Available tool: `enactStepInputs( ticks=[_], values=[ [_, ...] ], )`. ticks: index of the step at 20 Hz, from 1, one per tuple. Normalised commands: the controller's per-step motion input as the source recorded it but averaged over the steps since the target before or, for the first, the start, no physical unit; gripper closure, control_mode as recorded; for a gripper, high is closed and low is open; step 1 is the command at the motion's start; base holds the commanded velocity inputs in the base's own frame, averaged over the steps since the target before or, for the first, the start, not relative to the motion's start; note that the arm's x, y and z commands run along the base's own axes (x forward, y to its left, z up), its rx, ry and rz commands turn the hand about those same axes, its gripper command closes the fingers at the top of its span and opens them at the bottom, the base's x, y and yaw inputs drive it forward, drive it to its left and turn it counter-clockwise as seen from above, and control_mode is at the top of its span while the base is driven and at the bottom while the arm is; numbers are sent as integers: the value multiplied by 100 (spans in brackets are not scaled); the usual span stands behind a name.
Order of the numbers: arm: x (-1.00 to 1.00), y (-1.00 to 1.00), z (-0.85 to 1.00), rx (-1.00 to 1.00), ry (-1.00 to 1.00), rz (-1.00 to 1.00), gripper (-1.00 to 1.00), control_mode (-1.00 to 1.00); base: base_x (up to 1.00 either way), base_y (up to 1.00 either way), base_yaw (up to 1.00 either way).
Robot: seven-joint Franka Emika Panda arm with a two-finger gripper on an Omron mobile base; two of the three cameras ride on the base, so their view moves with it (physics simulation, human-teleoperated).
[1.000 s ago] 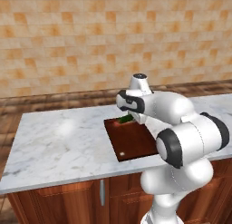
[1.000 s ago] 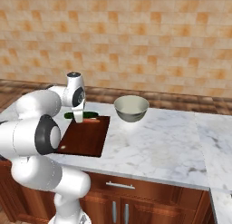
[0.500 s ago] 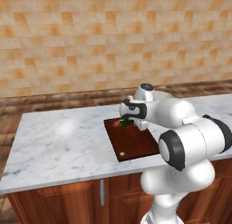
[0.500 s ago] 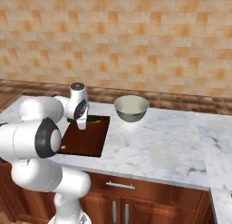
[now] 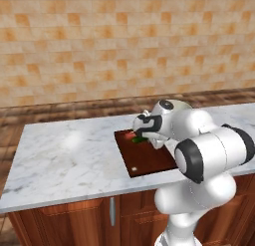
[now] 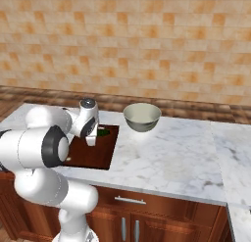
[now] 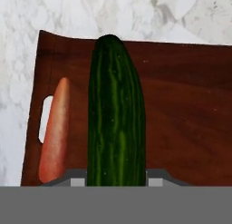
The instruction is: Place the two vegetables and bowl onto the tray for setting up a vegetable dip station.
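Now: cucumber held low over the tray

Gripper [image 5: 141, 136] is clamped on the dark green cucumber [image 7: 117, 114], low over the reddish-brown tray [image 7: 181, 105] on the marble bench [image 6: 171, 153]. Beside it the orange carrot [image 7: 55, 128] lies on the tray (next to the slot handle). Pale bowl [image 6: 142, 116] stands on the bench, just off the tray

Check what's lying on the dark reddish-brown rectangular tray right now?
On the dark reddish-brown tray: a slender orange carrot beside the slot handle, and a long dark green cucumber over the board. The cucumber's near end is hidden at the gripper.
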Motion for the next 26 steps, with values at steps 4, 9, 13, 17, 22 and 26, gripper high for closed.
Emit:
enactStepInputs(
  ticks=[4, 9, 13, 17, 22, 26],
  values=[
    [26, 0, -2, 1, 0, 0, 100, -100, 0, 0, 0],
    [23, 0, -11, 1, 0, 0, 100, -100, 0, 0, 0],
    [21, 0, -20, 1, 0, 0, 100, -100, 0, 0, 0],
    [25, 0, -17, 2, 0, 0, 100, -100, 0, 0, 0],
    [18, 0, -7, 2, 0, 0, 100, -100, 0, 0, 0],
    [18, 0, 0, 1, 0, 0, 100, -100, 0, 0, 0]
  ],
)
